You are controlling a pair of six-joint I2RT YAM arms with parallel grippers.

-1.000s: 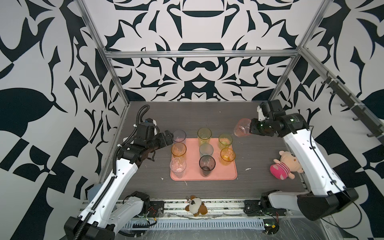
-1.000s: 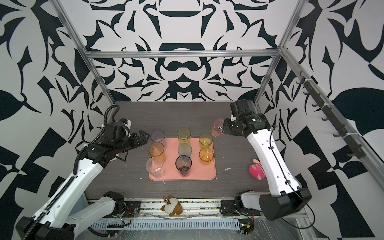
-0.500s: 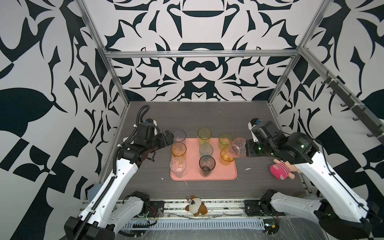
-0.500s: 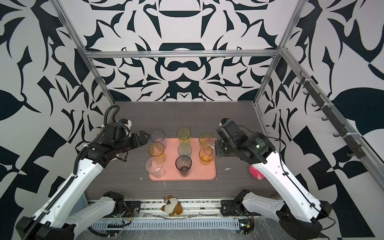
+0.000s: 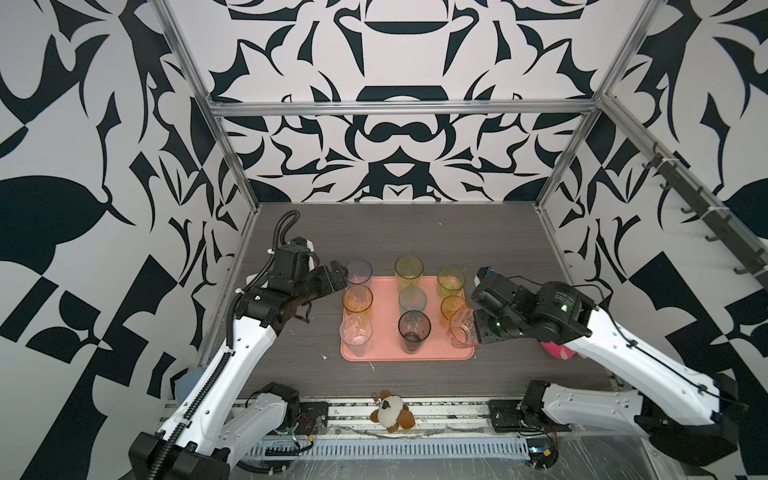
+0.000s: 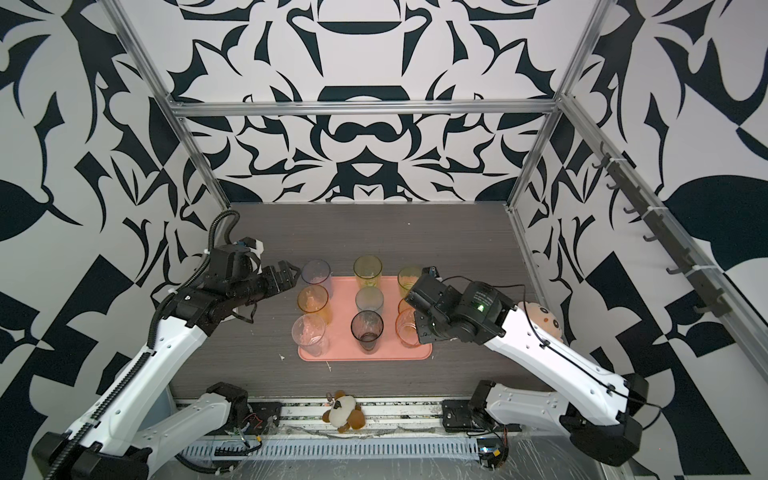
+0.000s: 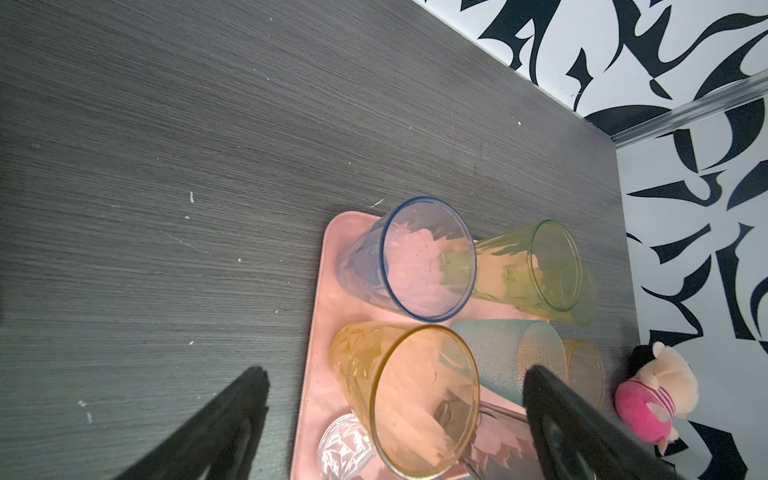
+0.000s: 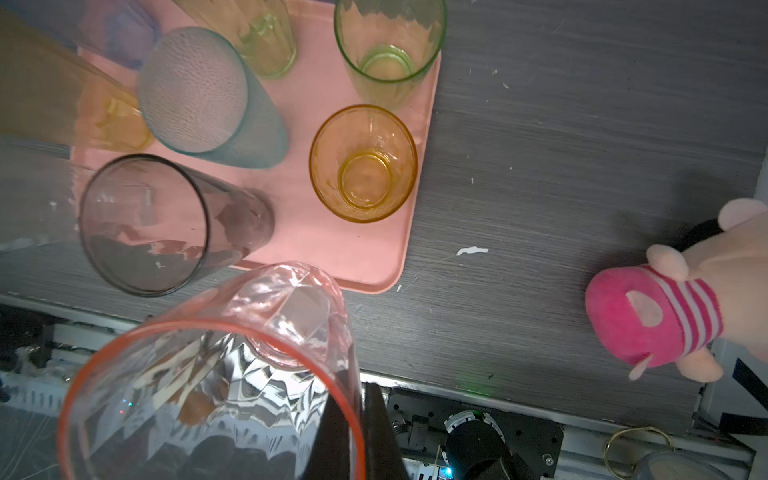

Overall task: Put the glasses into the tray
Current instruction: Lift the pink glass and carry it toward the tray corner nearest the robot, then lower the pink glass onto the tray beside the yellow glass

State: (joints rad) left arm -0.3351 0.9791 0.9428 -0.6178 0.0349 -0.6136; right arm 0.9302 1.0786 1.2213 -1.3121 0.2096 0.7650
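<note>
**Top views.** Tray (image 5: 440,354), salmon-pink, mid-desk (image 5: 415,232). Eight glasses (image 5: 412,300) stand upright in it. The ninth, the pink glass (image 5: 462,328), hangs tilted from the right gripper (image 5: 476,329) over the tray's near right corner, the one free place. Whether its base touches cannot be told. Left gripper (image 6: 291,276): jaws wide apart, empty, just beside the blue glass (image 6: 316,272).
Step judged: last placement. The next move calls for righting the pink glass, lowering it clear of the short orange glass (image 5: 453,305) and the smoky glass (image 5: 414,328), then letting go.

**Right wrist view.** This adds the grip itself: the right gripper is closed on the pink glass's rim (image 8: 232,365), with one finger inside the wall and one outside. Bare tray floor shows beyond. A pig toy (image 8: 665,316) lies well apart.

**Left wrist view.** Fingers (image 7: 232,415) are spread with nothing held. The blue glass's base sits inside the tray rim. The pink glass is not shown.
</note>
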